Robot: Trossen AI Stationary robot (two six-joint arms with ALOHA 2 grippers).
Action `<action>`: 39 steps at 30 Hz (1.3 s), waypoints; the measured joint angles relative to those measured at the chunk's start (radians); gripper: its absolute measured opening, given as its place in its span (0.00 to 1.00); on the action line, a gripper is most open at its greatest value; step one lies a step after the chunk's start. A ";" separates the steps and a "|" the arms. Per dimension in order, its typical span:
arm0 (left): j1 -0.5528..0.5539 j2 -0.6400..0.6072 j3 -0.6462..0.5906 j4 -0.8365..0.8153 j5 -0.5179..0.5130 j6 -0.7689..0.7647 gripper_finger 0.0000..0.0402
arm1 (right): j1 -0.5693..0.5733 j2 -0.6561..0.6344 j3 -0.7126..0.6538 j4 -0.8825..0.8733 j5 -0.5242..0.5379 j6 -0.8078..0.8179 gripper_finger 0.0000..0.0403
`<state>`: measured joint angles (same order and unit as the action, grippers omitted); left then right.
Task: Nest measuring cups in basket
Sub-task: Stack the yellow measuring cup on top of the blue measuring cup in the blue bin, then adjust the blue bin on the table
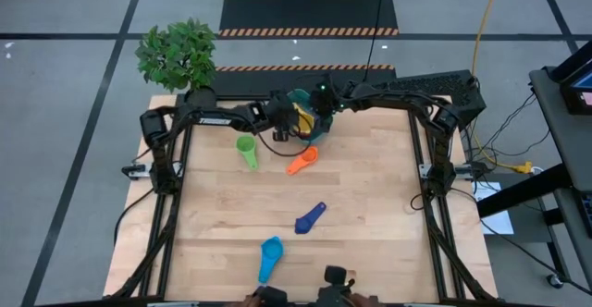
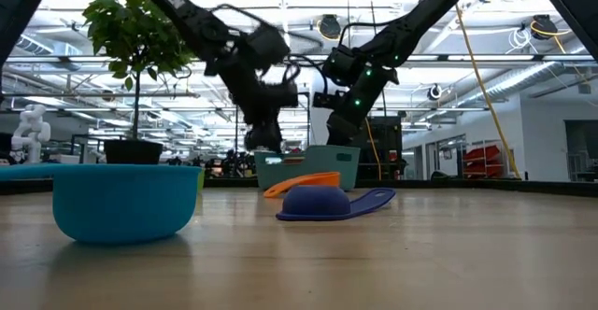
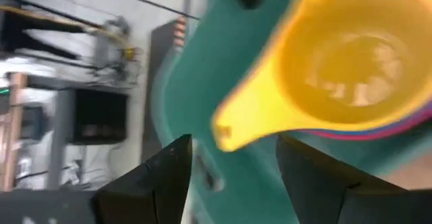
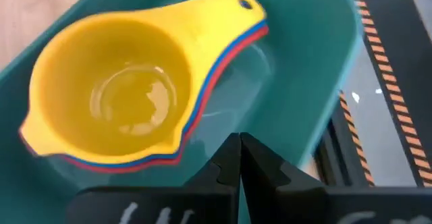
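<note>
The teal basket (image 1: pixel 302 98) stands at the table's far middle. In it a yellow measuring cup (image 4: pixel 115 96) sits nested on a red and a blue one (image 4: pixel 202 96), handles stacked. My left gripper (image 3: pixel 234 143) hangs open just left of the basket, its fingers either side of the yellow handle (image 3: pixel 236 126) but short of it. My right gripper (image 4: pixel 239 158) is shut over the basket's inside. Green (image 1: pixel 246 150), orange (image 1: pixel 302 162), dark blue (image 1: pixel 311 217) and light blue (image 1: pixel 269 256) cups lie loose on the table. My right gripper's shut fingertips (image 4: pixel 229 163) slant down over the basket's inner floor (image 4: pixel 270 123), beside the nested cups. Whether they touch the basket, I cannot tell.
A potted plant (image 1: pixel 178 55) stands at the far left corner, close behind my left arm. The loose cups are spread from the middle of the table toward the near edge, the light blue one (image 2: pixel 126 203) nearest. Bare wood lies to the right.
</note>
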<state>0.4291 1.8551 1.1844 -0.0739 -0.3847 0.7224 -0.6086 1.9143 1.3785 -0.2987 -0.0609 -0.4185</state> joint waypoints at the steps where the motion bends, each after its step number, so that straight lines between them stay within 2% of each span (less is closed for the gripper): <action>1: 0.000 -0.021 0.000 -0.006 -0.013 -0.003 0.54 | 0.000 -0.013 0.000 -0.019 0.007 0.010 0.00; 7: 0.031 -0.144 0.000 -0.003 -0.020 -0.070 0.54 | 0.002 -0.110 -0.002 -0.141 0.007 0.099 0.00; 10: 0.073 -0.179 0.000 -0.015 -0.020 -0.129 0.54 | 0.002 -0.176 -0.063 -0.143 -0.008 0.146 0.00; 14: 0.117 -0.190 0.000 -0.047 -0.006 -0.207 0.54 | 0.007 -0.259 -0.259 -0.003 -0.083 0.196 0.00; 17: 0.138 -0.186 -0.001 -0.076 0.017 -0.237 0.54 | 0.022 -0.322 -0.399 0.142 -0.099 0.220 0.00; 20: 0.149 -0.179 -0.001 -0.076 0.038 -0.255 0.54 | 0.046 -0.373 -0.493 0.235 -0.109 0.212 0.00; 23: 0.153 -0.177 -0.001 -0.080 0.045 -0.273 0.54 | 0.067 -0.392 -0.554 0.315 -0.177 0.196 0.00; 26: 0.153 -0.177 -0.001 -0.080 0.047 -0.277 0.54 | 0.077 -0.390 -0.582 0.355 -0.232 0.200 0.00; 31: 0.153 -0.177 -0.001 -0.081 0.049 -0.287 0.54 | 0.085 -0.384 -0.583 0.374 -0.179 0.196 0.00; 39: 0.147 -0.177 -0.001 -0.080 0.072 -0.287 0.54 | 0.084 -0.384 -0.584 0.405 -0.175 0.171 0.00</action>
<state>0.5758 1.6779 1.1835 -0.1539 -0.3127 0.4358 -0.5243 1.5303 0.7944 0.1063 -0.2356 -0.2474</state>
